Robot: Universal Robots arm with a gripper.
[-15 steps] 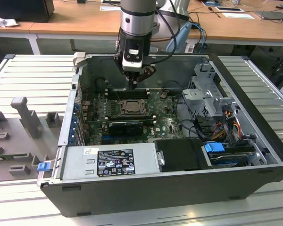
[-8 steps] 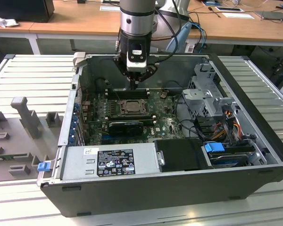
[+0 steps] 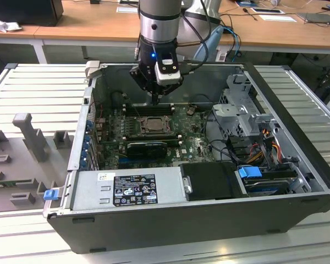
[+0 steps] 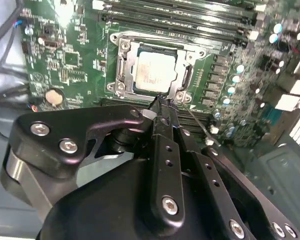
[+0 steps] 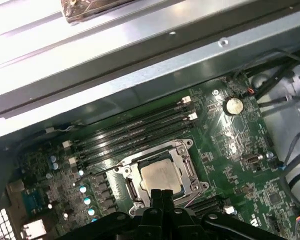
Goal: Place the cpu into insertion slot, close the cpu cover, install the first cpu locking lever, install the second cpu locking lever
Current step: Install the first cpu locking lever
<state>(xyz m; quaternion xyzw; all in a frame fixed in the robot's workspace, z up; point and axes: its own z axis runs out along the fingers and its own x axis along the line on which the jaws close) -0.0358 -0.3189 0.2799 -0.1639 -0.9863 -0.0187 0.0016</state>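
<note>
Judging by the layout, at the locking-lever stage: pale beige-silver square cpu [image 4: 151, 73] seated in dark, silvery-rimmed insertion slot [image 4: 155, 48], thin silvery cpu cover [image 4: 124, 70] frame seemingly down over it. Black hand [image 4: 159, 102] pinched shut above slot; holding nothing. Calls for fine aim.

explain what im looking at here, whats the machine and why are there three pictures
It is a robot arm with a gripper working over an open computer case. The exterior view comes from a camera off the arm; both wrist views come from cameras riding on it. Inside lies a green motherboard. The cpu lies on the board, framed by the flat silvery cpu cover. The gripper is shut, its tip above that cover.
</note>
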